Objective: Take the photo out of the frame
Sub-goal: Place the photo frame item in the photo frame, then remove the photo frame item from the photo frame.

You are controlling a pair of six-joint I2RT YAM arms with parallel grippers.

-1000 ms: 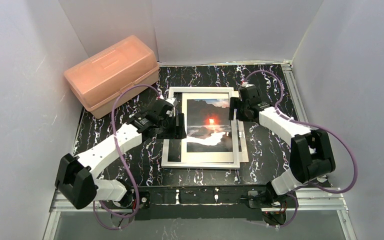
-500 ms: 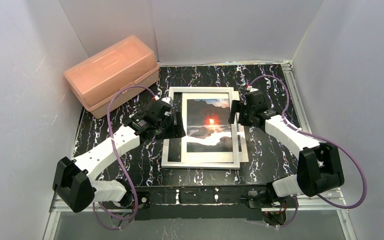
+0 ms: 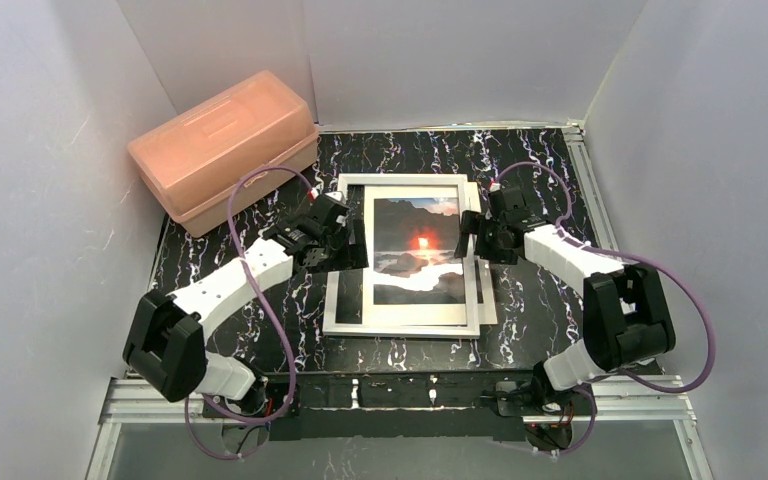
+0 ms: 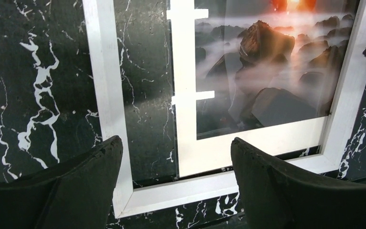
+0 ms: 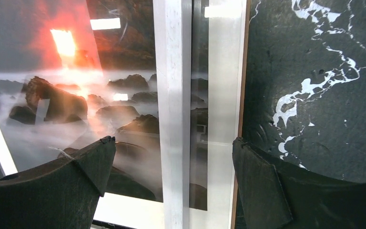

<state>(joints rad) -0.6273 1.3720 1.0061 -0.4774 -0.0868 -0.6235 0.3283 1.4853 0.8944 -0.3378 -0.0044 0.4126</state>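
The frame, a thin white border, lies flat on the black marble table. The photo, a red sun glow over misty rocks in a white mat, lies shifted right under it, past the frame's right border. My left gripper hovers open over the frame's left side. In the left wrist view the left gripper straddles a corner of the frame and the mat beside the photo. My right gripper stands open; in the right wrist view this gripper spans that border, with the photo under its left finger.
A pink plastic box stands at the back left. A brown board edge shows under the mat's right side. White walls close in the table on three sides. A rail runs along the right edge.
Both grippers' jaws have opened wider. The right gripper has moved a little nearer along the frame's right border. Frame and photo have not moved.
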